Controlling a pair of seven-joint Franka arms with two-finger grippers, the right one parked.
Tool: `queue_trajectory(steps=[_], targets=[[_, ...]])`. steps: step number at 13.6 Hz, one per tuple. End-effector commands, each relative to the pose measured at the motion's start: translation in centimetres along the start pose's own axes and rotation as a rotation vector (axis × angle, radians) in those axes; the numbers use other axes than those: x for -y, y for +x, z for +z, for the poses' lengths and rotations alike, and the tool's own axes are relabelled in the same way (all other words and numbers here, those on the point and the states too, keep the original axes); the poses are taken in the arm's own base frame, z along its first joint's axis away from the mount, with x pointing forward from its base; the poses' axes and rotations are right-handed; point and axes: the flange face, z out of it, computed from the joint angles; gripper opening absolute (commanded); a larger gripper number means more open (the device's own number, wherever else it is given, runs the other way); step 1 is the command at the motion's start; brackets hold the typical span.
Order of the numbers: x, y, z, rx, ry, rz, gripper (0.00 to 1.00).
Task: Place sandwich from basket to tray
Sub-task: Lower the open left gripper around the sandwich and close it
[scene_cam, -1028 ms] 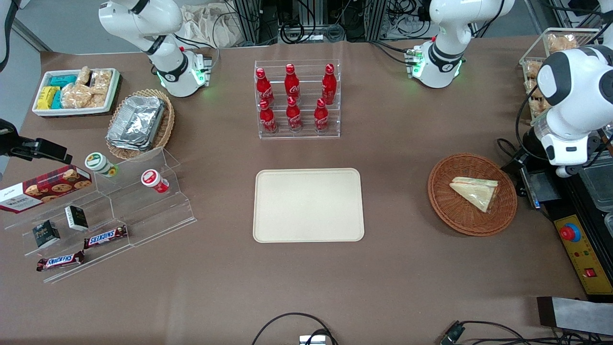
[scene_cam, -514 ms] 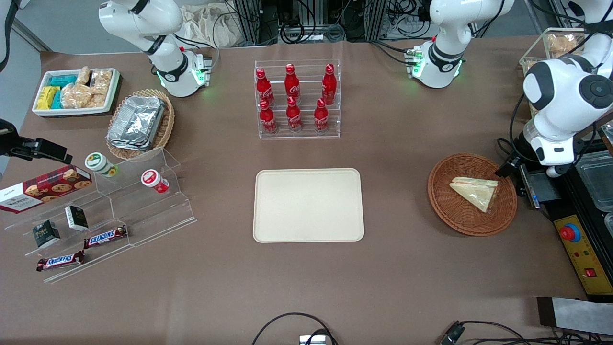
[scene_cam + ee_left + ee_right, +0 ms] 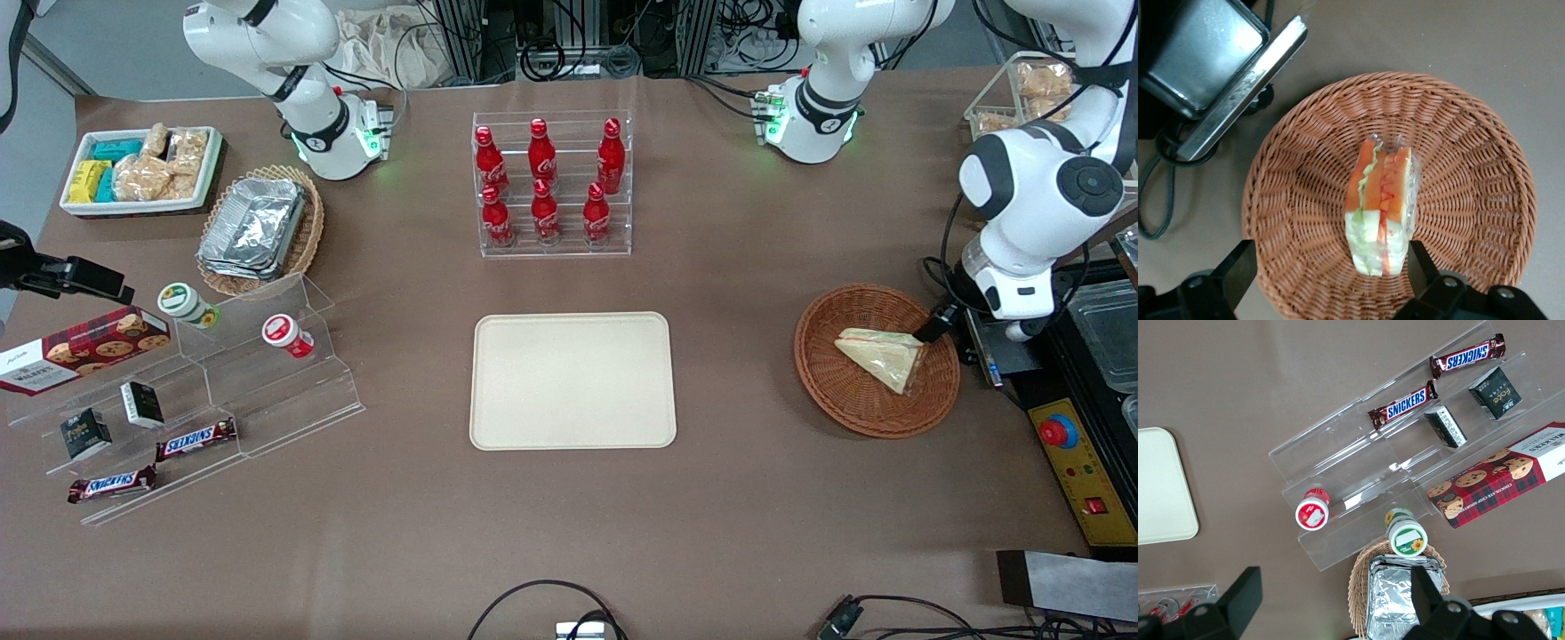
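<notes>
A: What changed? Quick.

B: The left arm has come down at the right edge of the front view over the last second. Its gripper (image 3: pixel 935 327) now hangs over the rim of the basket (image 3: pixel 845 400), at the middle right of the frame, just above the sandwich's blunt end. A second ago it sat higher up.

A: Sandwich?

B: The sandwich (image 3: pixel 883 356) lies in the basket as before, not moved. The wrist view looks straight down on it: sandwich (image 3: pixel 1380 210) on edge, orange and green filling up, near the middle of the basket (image 3: pixel 1305 173).

A: Gripper state?

B: Spread wide. In the wrist view one finger (image 3: pixel 1238 270) shows at each side of the sandwich, with the gripper (image 3: pixel 1328 267) holding nothing and the wedge lined up in the gap. No contact yet.

A: Tray?

B: The tray (image 3: pixel 498 418) sits at the centre of the front view, bare, well apart from the basket toward the parked arm's end.

A: Meaning for the task?

B: Approach nearly done, I'd say. The next move calls for a straight descent and a close across the bread faces. Risk: the clear wrap looks slick and the wedge soft, so squeeze lightly.
</notes>
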Motion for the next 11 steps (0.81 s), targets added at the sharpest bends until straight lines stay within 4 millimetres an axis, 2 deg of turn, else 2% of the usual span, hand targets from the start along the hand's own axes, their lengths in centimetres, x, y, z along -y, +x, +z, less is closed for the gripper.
queue_trajectory(steps=[1, 11], targets=[[-0.4, 0.0, 1.5, -0.015, -0.024, -0.016, 1.00], [-1.3, -0.1, 6.2, -0.032, -0.077, -0.040, 1.00]])
